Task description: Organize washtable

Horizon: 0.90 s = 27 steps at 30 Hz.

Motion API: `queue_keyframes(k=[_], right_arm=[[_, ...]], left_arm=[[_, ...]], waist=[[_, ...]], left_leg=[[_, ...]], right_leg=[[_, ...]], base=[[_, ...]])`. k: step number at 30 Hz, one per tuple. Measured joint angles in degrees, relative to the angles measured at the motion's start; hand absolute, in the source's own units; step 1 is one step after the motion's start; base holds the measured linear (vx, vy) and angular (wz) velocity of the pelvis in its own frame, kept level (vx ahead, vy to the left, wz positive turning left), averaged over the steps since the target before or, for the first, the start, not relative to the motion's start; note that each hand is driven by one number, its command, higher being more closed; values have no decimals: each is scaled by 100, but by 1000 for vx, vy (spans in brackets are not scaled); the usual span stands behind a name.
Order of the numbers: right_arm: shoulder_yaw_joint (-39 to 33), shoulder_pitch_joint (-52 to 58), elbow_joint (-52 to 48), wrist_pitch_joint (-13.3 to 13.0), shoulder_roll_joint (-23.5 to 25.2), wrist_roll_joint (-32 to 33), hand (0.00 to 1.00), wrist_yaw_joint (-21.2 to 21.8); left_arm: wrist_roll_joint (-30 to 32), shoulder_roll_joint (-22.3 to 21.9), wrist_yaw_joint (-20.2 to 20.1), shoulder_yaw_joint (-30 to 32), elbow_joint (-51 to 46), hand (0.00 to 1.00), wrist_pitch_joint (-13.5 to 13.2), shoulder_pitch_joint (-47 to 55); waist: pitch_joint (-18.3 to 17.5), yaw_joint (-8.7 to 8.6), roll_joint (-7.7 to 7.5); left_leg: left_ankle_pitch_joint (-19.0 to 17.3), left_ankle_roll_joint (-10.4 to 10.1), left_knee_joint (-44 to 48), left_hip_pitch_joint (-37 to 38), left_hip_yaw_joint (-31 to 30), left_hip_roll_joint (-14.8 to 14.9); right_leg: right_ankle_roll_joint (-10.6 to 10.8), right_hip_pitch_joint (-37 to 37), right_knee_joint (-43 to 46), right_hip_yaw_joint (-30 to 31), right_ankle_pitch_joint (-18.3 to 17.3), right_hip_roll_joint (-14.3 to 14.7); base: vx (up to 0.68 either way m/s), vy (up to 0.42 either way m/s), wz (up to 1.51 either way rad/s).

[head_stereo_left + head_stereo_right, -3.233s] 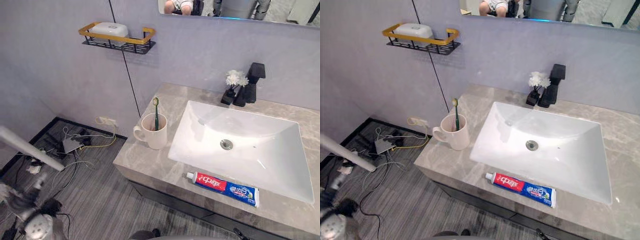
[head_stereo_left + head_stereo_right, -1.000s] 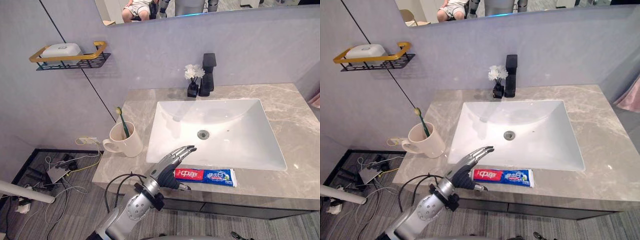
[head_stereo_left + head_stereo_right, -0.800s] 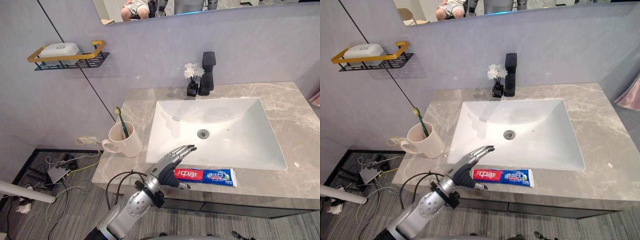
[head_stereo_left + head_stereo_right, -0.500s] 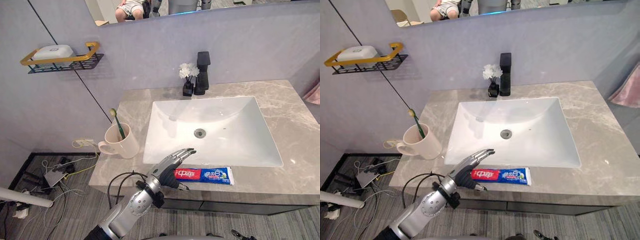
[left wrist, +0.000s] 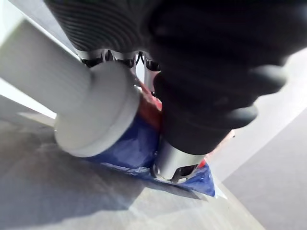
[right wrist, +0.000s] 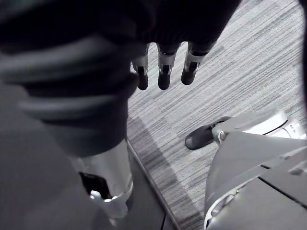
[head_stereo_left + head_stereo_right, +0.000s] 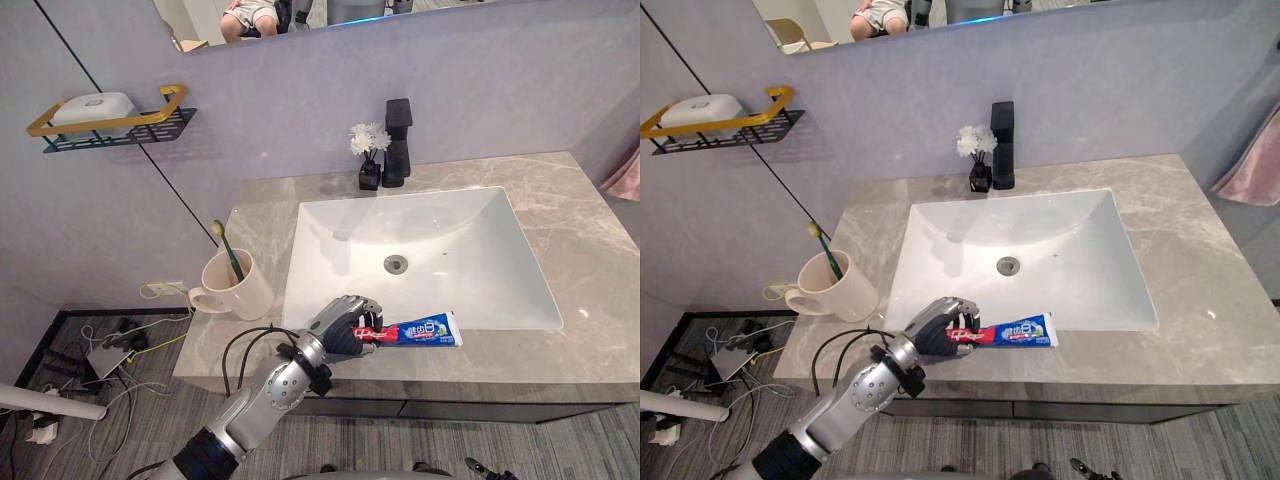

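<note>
Fingers (image 7: 358, 305) of the left hand (image 7: 338, 328) are curled down over the red end of the toothpaste tube (image 7: 425, 329), thumb against it: a full wrap with the tube inside. The left wrist view puts the tube's blue underside close against the stone; whether it is off the surface yet I cannot tell from so close. The tube sits on the narrow strip of counter (image 7: 590, 345) between the front rim of the sink (image 7: 525, 300) and the counter's front edge. Its long axis runs along that edge, side to side before the robot. The cap end points toward the robot's left, inside the hand. The flat crimped tail points toward the robot's right, free and angled slightly toward the sink. Step in hand, as I read it: secure the tube and carry it off the front strip, likely to the mug (image 7: 240, 292) holding the toothbrush (image 7: 228, 248), which stands well apart at the left of the sink. To do it well, keep the hold at the stiff shoulder by the cap, not on the soft body, and squeeze no harder than needed. Lift straight up before swinging left, since the free tail may sag and drag on the sink rim. Turn the tube upright over the mug and lower it beside the brush, not onto it. Right hand (image 6: 163, 72) hangs over the floor, fingers straight and loose, holding nothing.
</note>
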Motion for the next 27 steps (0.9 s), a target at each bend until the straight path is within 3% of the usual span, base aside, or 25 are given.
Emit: queue_keyframes(k=[11, 17, 21, 27], right_arm=[[41, -2, -22, -3, 0, 10, 0, 0], [67, 22, -327, -40, 4, 352, 0, -35], [-286, 164, -574, -169, 90, 718, 0, -79], [-1130, 410, -1116, -214, 255, 1083, 0, -290]], left_arm=[[-125, 24, -86, 72, 0, 100, -4, 0], [-165, 221, 6, 575, -18, 100, 152, 12], [-174, 275, 172, 957, -410, 100, 280, 22], [-409, 172, 512, 1362, -1501, 100, 244, 24]], waist=[[0, 0, -2], [-1, -2, -34], [0, 34, -74], [-46, 15, -175]], left_leg=[[-1, -1, -6, 1, 38, 9], [-26, -30, -6, 0, 253, 58], [-27, -32, -1, -21, 410, 102], [-27, -31, 9, -2, 527, 107]], right_leg=[[1, -18, -3, 42, 12, 7], [-13, -135, -2, 289, 78, 53], [-44, -234, 0, 443, 114, 90], [-49, -293, 2, 603, 139, 94]], base=[[-6, -3, -1], [-19, -13, -21], [-24, -24, -18], [-15, -22, -14]])
